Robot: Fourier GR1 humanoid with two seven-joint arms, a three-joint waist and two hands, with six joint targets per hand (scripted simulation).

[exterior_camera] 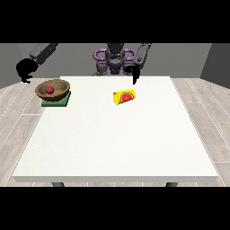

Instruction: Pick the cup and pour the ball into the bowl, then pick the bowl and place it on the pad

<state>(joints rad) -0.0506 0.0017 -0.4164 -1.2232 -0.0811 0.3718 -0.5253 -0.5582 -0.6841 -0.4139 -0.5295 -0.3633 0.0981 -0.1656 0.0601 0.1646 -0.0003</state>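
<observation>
A brown wooden bowl (53,88) rests on the green pad (56,102) at the table's left side, with a red ball (50,90) inside it. A yellow cup (124,97) lies on its side near the table's middle, the red patch on its outside facing the camera. The hand at the view's left (24,70) hangs off the table's left edge, up and left of the bowl, fingers curled and holding nothing. The hand at the view's right (134,74) hovers over the far edge, just behind the cup, fingers pointing down, apart from it.
The white table (117,143) spreads wide toward the camera. The robot's torso (114,60) stands behind the far edge. Wooden floor surrounds the table.
</observation>
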